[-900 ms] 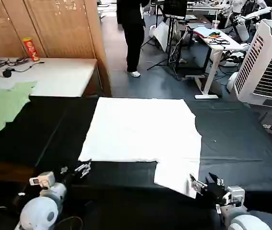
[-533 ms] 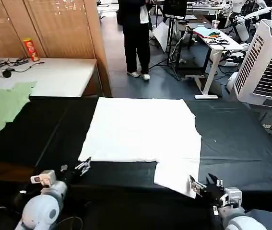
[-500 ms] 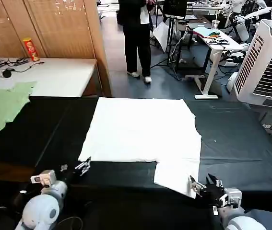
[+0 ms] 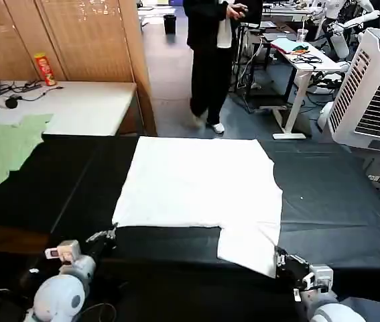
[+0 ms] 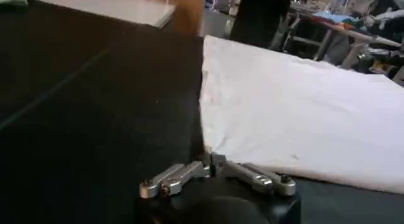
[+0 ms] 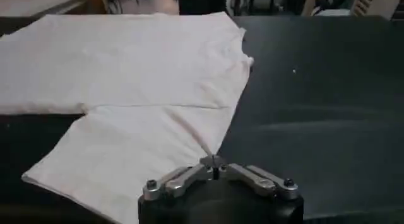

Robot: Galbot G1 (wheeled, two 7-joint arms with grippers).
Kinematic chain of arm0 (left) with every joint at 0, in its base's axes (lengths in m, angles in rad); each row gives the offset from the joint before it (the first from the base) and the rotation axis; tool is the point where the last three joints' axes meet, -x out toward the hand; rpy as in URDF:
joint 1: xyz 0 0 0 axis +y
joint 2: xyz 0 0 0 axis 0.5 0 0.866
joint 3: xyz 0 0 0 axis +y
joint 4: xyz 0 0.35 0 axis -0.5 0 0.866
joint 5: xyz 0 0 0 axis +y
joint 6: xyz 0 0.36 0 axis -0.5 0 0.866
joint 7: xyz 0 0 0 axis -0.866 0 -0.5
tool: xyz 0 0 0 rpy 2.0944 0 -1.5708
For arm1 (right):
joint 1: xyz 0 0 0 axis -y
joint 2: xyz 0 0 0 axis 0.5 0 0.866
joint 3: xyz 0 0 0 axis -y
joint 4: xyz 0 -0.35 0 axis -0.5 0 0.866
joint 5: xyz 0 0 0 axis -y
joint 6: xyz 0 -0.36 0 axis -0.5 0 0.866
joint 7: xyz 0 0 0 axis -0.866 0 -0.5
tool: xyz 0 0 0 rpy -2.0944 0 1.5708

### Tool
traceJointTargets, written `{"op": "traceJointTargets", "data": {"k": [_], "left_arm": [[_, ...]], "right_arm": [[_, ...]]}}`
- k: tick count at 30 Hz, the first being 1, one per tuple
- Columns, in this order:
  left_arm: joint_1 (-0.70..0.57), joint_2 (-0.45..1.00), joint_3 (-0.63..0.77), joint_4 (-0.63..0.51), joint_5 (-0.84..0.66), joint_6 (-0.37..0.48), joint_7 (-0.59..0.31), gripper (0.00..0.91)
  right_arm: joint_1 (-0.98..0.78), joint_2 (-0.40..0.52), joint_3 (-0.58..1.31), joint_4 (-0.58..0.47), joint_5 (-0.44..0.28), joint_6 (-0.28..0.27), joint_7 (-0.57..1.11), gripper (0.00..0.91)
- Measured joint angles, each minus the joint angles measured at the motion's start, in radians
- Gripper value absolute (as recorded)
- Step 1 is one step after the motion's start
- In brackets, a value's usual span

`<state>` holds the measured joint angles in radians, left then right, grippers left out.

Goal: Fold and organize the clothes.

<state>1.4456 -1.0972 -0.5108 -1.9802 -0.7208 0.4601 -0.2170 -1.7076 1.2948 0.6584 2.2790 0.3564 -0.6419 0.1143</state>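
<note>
1. behind the black table (image 4: 324,201) lay a workshop floor, with a pale side table (image 4: 82,107) and a light green garment (image 4: 2,147) off to the left.
2. the white t-shirt (image 4: 200,184) lay flat, plain side up, in the middle of the black table, one sleeve (image 4: 250,245) reaching toward the near edge on the right.
3. compared with a second earlier, the left gripper (image 4: 104,236) had closed on the shirt's near left corner; its fingertips looked shut on that corner in the left wrist view (image 5: 211,161).
4. the right gripper (image 4: 285,260) had likewise closed on the sleeve's right edge, just above its near corner, and its fingertips met on the cloth edge in the right wrist view (image 6: 214,162).
5. the shirt itself had hardly shifted between frames; its outline matched the earlier one.
6. judging from this, the near left corner and the sleeve's right edge were pinched and the shirt was ready to be moved, probably by pulling it toward the near edge of the table.
7. a person in dark clothes (image 4: 216,60) had walked further right across the floor behind.
</note>
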Motion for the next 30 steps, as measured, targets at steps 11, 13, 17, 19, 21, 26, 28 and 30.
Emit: {"op": "traceJointTargets", "data": {"k": [11,13,17,19,21,26,28,30], "left_arm": [[0.117,0.040,-0.059,-0.124,-0.041,0.006,-0.070,0.000],[0.143,0.050,-0.075,-0.153,-0.054,0.006,-0.077,0.000],[0.180,0.048,-0.110,-0.202,-0.067,-0.011,-0.089,0.000],[0.179,0.039,-0.117,-0.211,-0.064,-0.033,-0.090,0.000],[0.167,0.028,-0.118,-0.211,-0.058,-0.051,-0.087,0.000],[0.104,-0.011,-0.096,-0.182,-0.037,-0.070,-0.074,0.000],[0.071,-0.027,-0.079,-0.164,-0.020,-0.073,-0.067,0.000],[0.040,-0.038,-0.062,-0.144,0.003,-0.080,-0.056,0.000]], "right_arm": [[-0.117,0.028,0.016,0.114,0.007,0.023,0.014,0.029],[-0.102,0.021,0.025,0.105,0.031,0.050,0.009,0.029],[-0.036,-0.002,0.035,0.057,0.080,0.112,-0.013,0.029],[0.006,-0.013,0.029,0.020,0.098,0.135,-0.014,0.020],[0.064,-0.027,0.018,-0.034,0.108,0.160,-0.022,0.020],[0.216,-0.062,-0.014,-0.161,0.110,0.221,-0.040,0.020],[0.277,-0.077,-0.026,-0.209,0.110,0.237,-0.042,0.020],[0.337,-0.093,-0.044,-0.261,0.109,0.248,-0.048,0.020]]}}
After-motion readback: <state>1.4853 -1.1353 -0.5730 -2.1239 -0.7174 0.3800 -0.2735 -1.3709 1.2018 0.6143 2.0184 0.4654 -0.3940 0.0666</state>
